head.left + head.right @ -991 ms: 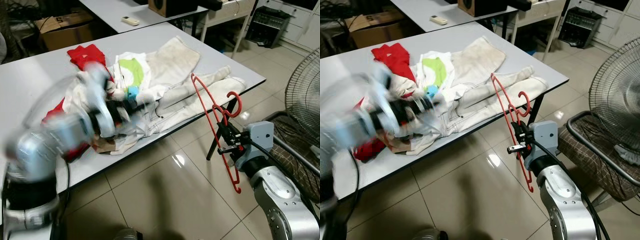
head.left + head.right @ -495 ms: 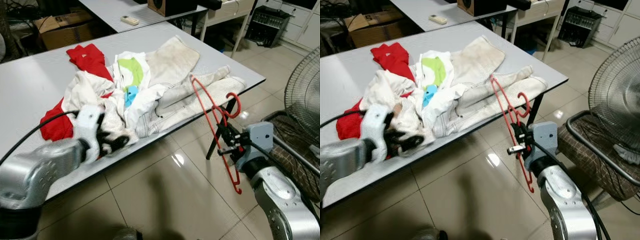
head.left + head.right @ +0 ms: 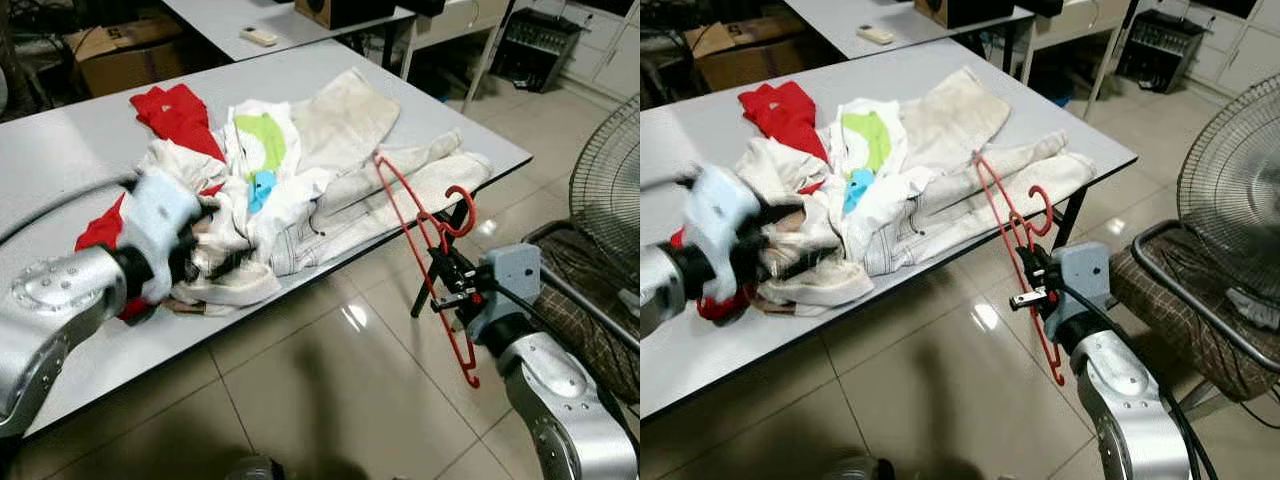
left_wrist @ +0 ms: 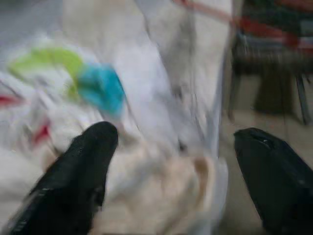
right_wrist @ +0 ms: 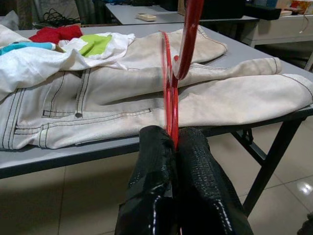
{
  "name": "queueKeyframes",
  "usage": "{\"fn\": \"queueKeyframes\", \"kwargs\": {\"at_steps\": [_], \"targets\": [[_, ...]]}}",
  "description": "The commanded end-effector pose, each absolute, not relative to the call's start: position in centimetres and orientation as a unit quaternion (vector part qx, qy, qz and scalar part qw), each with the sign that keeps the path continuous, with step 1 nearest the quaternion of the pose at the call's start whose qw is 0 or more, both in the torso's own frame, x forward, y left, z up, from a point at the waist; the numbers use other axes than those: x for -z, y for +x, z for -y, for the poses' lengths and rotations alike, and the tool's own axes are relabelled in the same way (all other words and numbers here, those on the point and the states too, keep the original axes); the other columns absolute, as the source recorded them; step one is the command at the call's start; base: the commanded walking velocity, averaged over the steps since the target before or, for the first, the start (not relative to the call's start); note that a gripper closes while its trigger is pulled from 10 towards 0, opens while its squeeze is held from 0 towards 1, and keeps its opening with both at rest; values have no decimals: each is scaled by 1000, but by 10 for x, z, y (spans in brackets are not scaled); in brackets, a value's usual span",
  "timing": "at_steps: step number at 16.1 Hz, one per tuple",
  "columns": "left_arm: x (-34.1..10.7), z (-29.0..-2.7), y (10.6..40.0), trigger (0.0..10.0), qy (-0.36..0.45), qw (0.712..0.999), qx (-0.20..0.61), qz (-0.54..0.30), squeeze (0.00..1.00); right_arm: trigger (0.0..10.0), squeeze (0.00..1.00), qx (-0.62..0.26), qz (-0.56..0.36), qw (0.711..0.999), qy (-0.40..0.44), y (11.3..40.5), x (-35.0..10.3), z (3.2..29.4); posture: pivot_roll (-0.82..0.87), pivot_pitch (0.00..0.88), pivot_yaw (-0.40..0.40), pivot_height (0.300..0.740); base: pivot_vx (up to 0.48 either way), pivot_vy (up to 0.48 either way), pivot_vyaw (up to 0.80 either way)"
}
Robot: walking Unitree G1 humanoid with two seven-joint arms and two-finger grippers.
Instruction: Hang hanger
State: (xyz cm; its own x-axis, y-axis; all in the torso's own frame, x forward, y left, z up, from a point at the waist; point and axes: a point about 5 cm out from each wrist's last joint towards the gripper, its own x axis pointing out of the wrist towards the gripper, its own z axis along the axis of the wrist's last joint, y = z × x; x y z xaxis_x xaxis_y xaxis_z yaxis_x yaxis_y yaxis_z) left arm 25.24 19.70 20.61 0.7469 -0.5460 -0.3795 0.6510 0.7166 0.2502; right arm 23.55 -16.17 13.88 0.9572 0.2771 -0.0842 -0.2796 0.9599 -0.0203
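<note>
My right gripper (image 3: pixel 447 277) is clamped on the red hanger (image 3: pixel 420 228), holding it upright in the air just off the grey table's (image 3: pixel 60 160) front edge, hook toward the floor fan (image 3: pixel 610 180). My left gripper (image 4: pixel 171 166), fingers (image 4: pixel 83 166) spread apart, sits over the pile of clothes (image 3: pixel 290 180) on the table; pale jeans (image 5: pixel 146 103) lie along the near edge, beside a white shirt (image 3: pixel 865 150) and a red garment (image 3: pixel 178 112).

Red hanger (image 3: pixel 425 238); cream jeans (image 3: pixel 390 195); white shirt (image 3: pixel 262 150) printed green and blue; red garment (image 3: pixel 178 110); grey table (image 3: pixel 60 150); black fingers (image 5: pixel 159 186).
</note>
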Motion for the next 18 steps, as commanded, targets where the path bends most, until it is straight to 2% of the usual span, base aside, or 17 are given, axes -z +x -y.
{"fn": "queueKeyframes", "kwargs": {"at_steps": [1, 2, 3, 4, 6, 7, 8, 9, 10, 11, 12, 18], "targets": [[-196, -210, 254, 10000, 155, 923, 292, -197, 1000, 10000, 0, -135, -36, 990, -20, 238, -140, 164, 98, 53, 39, 740, 0, 0, 0], [-190, -219, 255, 10000, 95, 937, 238, -238, 1000, 10000, 0, -132, -35, 990, -20, 238, -141, 165, 98, 53, 39, 740, 0, 0, 0], [-188, -222, 255, 10000, 84, 938, 227, -248, 1000, 10000, 0, -131, -34, 991, -20, 238, -141, 165, 96, 52, 46, 740, 0, 0, 0], [-184, -226, 253, 10000, 20, 944, 190, -268, 1000, 10000, 0, -130, -34, 991, -21, 236, -141, 165, 92, 52, 48, 740, 0, 0, 0], [-188, -223, 248, 10000, -87, 942, 213, -246, 1000, 10000, 0, -129, -35, 991, -21, 235, -141, 166, 92, 52, 47, 740, 0, 0, 0], [-191, -226, 245, 10000, -115, 940, 213, -240, 792, 10000, 0, -129, -36, 991, -22, 235, -141, 166, 92, 53, 41, 740, 0, 0, 0], [-194, -229, 245, 10000, -132, 940, 209, -233, 537, 10000, 0, -130, -36, 991, -22, 235, -141, 167, 96, 54, 34, 740, 0, 0, 0], [-200, -238, 241, 10000, -151, 942, 186, -236, 59, 10000, 0, -134, -37, 990, -24, 237, -141, 167, 101, 54, 25, 740, 0, 0, 0], [-199, -241, 238, 10000, -138, 942, 173, -253, 0, 10000, 0, -137, -37, 990, -25, 238, -141, 166, 103, 56, 22, 740, 0, 0, 0], [-189, -245, 227, 10000, -97, 935, 162, -301, 0, 10000, 0, -141, -37, 989, -25, 239, -141, 165, 106, 56, 20, 740, 0, 0, 0], [-184, -245, 223, 10000, -90, 931, 161, -315, 0, 10000, 0, -142, -37, 989, -25, 239, -141, 165, 106, 56, 20, 740, 0, 0, 0], [-168, -234, 219, 10000, -159, 920, 148, -327, 0, 10000, 0, -144, -36, 989, -27, 240, -142, 166, 104, 52, 14, 740, 0, 0, 0]]}}
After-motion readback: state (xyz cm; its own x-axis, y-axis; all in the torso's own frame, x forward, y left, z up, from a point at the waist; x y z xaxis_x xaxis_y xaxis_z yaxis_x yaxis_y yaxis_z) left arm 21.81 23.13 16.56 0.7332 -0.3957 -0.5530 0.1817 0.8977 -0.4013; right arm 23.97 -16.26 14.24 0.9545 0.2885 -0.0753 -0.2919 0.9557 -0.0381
